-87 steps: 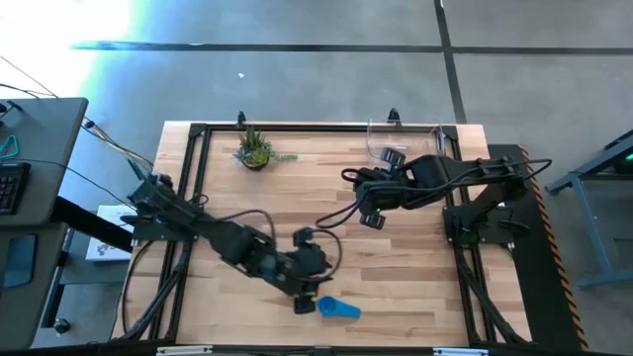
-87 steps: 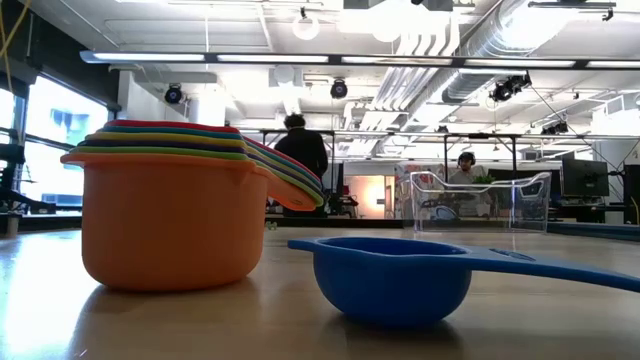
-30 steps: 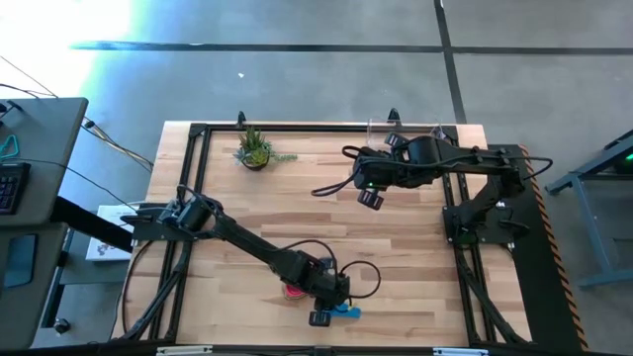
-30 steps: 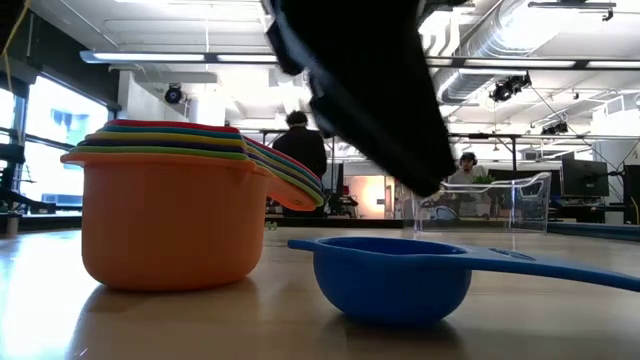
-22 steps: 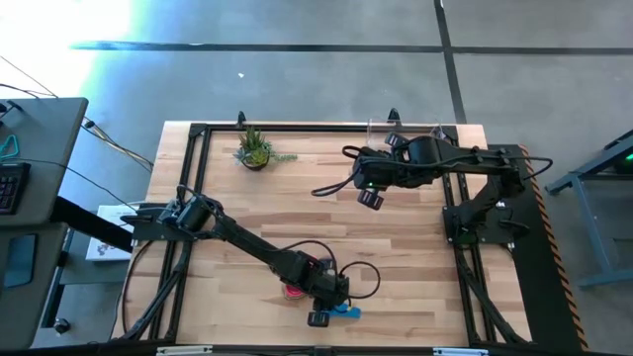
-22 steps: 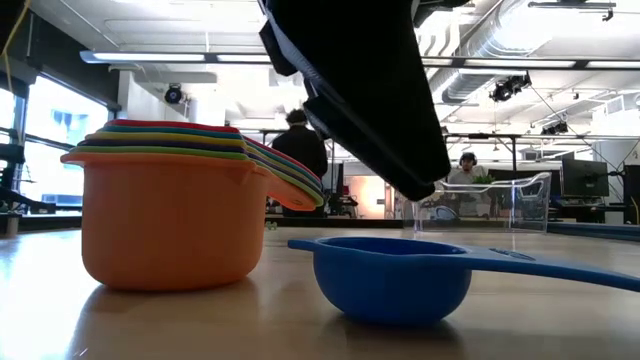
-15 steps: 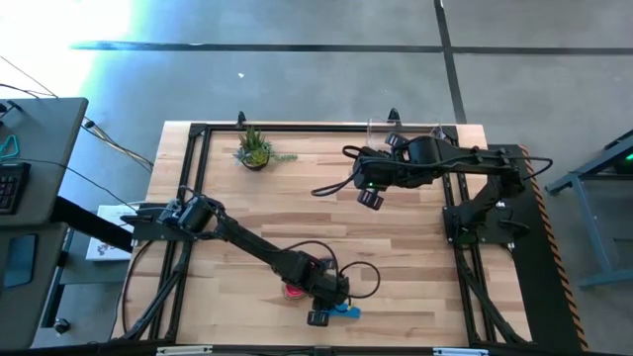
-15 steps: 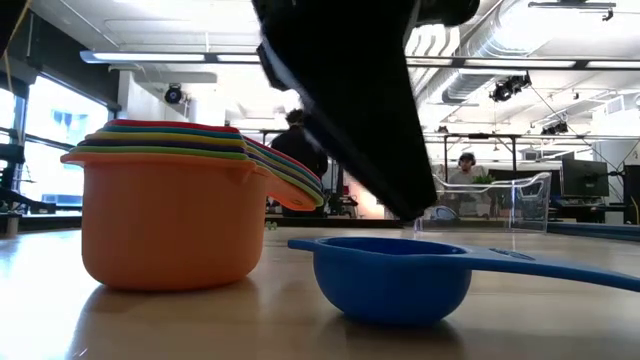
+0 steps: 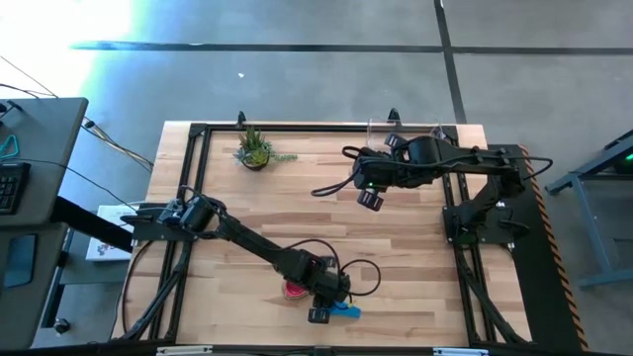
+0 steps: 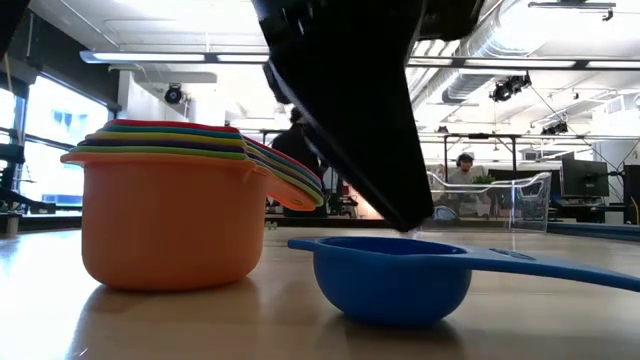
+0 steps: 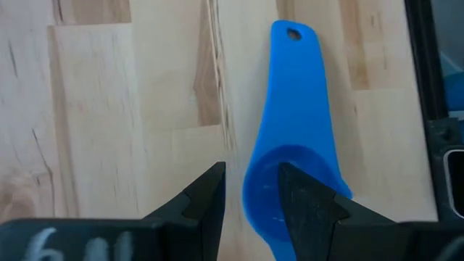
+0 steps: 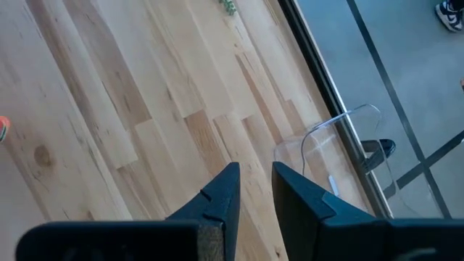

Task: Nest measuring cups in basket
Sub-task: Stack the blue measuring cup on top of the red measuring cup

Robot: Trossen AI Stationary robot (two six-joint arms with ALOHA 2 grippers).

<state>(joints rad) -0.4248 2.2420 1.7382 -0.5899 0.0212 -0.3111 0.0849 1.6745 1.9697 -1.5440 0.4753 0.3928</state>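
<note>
While slightly parted, left gripper straddles blue cup rim.

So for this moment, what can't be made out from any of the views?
- Blue cup: in the left wrist view the picture's edge cuts off its bowl, with the left end effector open over its rim.
- Nested stack: in the low view the cups inside show rims only.
- Basket: in the right wrist view its clear walls barely show.
</note>
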